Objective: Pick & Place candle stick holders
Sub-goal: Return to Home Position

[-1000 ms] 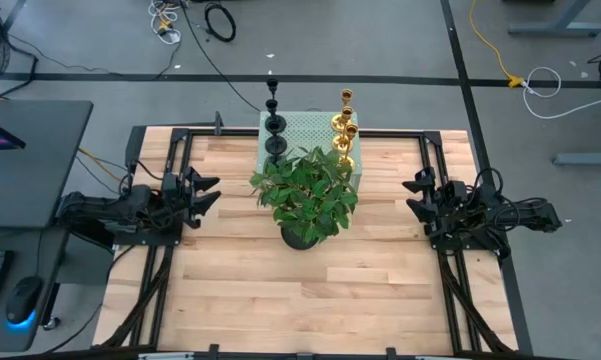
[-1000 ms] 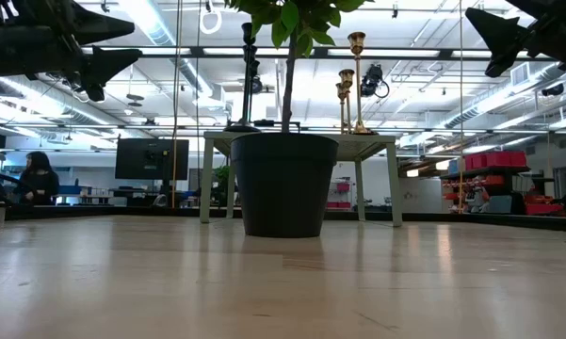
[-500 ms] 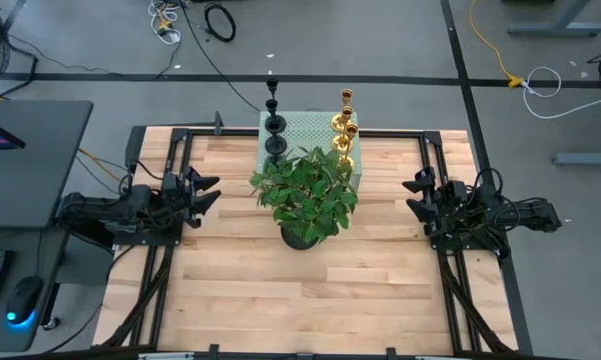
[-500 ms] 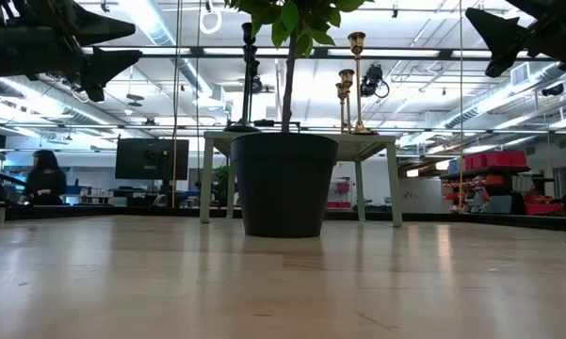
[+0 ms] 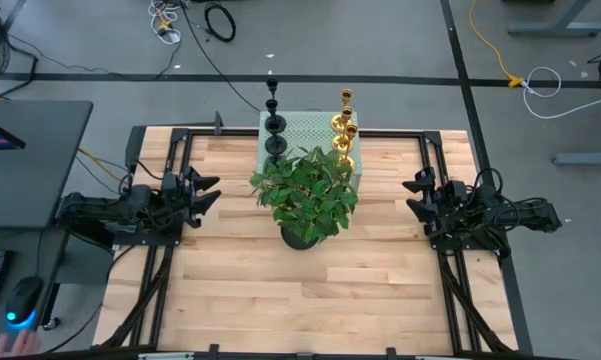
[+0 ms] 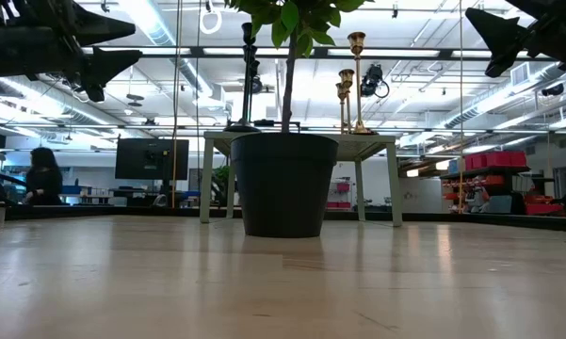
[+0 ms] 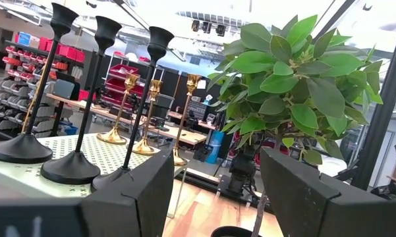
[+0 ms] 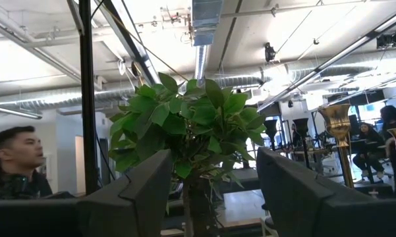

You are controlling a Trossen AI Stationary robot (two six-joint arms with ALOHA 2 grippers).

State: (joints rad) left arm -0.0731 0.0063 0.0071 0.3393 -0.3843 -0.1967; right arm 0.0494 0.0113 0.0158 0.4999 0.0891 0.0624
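Observation:
Three matte black candle stick holders (image 5: 274, 125) and three shiny gold ones (image 5: 344, 132) stand upright by their round bases on a pale green perforated box (image 5: 305, 130) at the table's far edge. In the left wrist view the black ones (image 7: 85, 112) stand in a row before the gold ones (image 7: 151, 115). My left gripper (image 5: 208, 192) is open and empty above the table's left side. My right gripper (image 5: 412, 195) is open and empty above the right side. Both point toward the table's middle.
A leafy green plant in a dark pot (image 5: 305, 195) stands at the table's middle, just in front of the box, between the two grippers. Bare wooden tabletop (image 5: 300, 290) lies in front of it. A person's hand (image 5: 20, 342) shows at a desk left of the table.

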